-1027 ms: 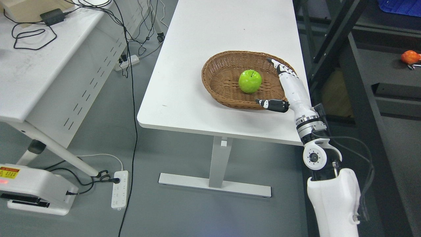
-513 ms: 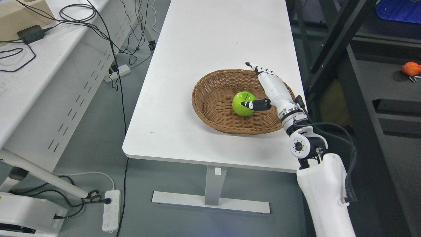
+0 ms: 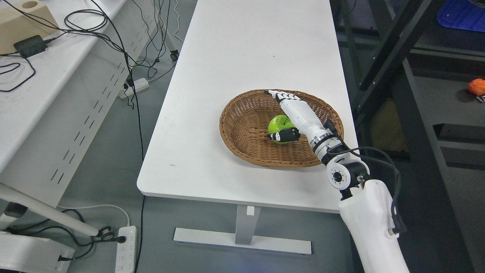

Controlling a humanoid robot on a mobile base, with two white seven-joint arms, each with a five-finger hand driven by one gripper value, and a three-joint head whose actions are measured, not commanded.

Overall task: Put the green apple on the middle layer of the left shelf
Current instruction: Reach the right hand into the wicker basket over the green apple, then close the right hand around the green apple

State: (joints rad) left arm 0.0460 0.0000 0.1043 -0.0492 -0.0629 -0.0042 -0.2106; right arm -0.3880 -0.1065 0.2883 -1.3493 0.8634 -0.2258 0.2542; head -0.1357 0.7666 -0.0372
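Note:
A glossy green apple (image 3: 277,125) lies in a brown wicker basket (image 3: 242,129) on the white table (image 3: 242,57). My right hand (image 3: 282,113) hangs over the apple, its arm coming up from the lower right. Its fingers (image 3: 278,94) stretch straight past the apple's far side while the black-tipped thumb (image 3: 282,135) lies across the near side. The hand is open and not closed around the fruit, and it hides part of the apple. A dark metal shelf frame (image 3: 382,49) stands to the right of the table.
A second white desk (image 3: 41,76) with cables, a power adapter (image 3: 30,44) and a wooden block (image 3: 21,17) stands at the left. Power strips (image 3: 125,246) and cords lie on the floor. An orange object (image 3: 476,86) rests on the dark shelf at the right.
The camera has shifted, moving the whole scene down and left. My right hand has moved from the basket's right rim inward over the apple, the thumb now crossing its near side.

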